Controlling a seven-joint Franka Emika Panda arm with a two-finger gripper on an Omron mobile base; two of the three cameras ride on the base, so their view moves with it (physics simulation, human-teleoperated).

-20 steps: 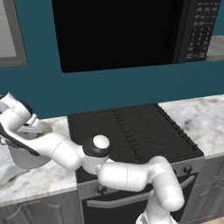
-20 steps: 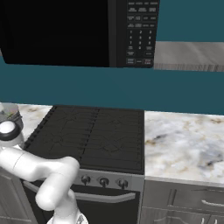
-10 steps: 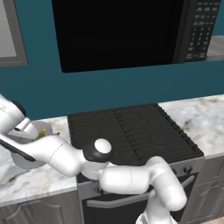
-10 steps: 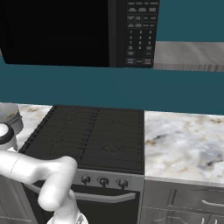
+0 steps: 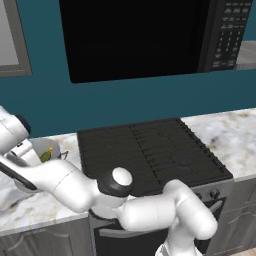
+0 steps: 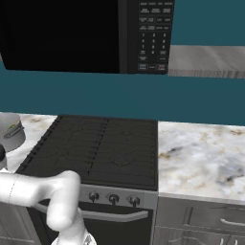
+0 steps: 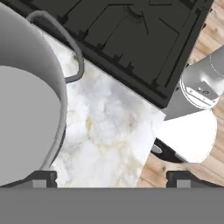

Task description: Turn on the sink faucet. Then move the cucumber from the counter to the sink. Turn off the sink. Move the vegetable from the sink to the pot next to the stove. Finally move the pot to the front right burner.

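**Cucumber in the pot; the lift to the burner is yet to come**

Nearest in the hand view, the gripper (image 7: 112, 177) stands with its two dark tips spread wide and nothing between them; one tip sits just under the rim of the pot (image 7: 26, 118), the other out over the counter's edge; the pot's looped handle (image 7: 72, 48) curves toward the stove (image 7: 131, 39), and veined marble of the counter (image 7: 109, 131) lies between.

In the left base view the arm crosses low in front of the counter (image 5: 30, 215); behind it the pot (image 5: 47, 150) rests beside the stove (image 5: 150, 150), and a small green shape inside it looks like the cucumber (image 5: 46, 156), so the remaining step is probably carrying the pot to the front right burner.

Risks, as I judge them: the pot wall is smooth, rounded metal, and a pinch on the thin rim could slip or tip it, spilling the stubby vegetable; the loop handle is slender and could twist in the grip; the raised black grates are ridged, so a pot dragged rather than lifted could catch on their edge; the polished marble offers little friction if the pot is nudged.

Farther off, in the right base view, the pot (image 6: 12, 136) sits at the left edge beside the stove (image 6: 100, 150).
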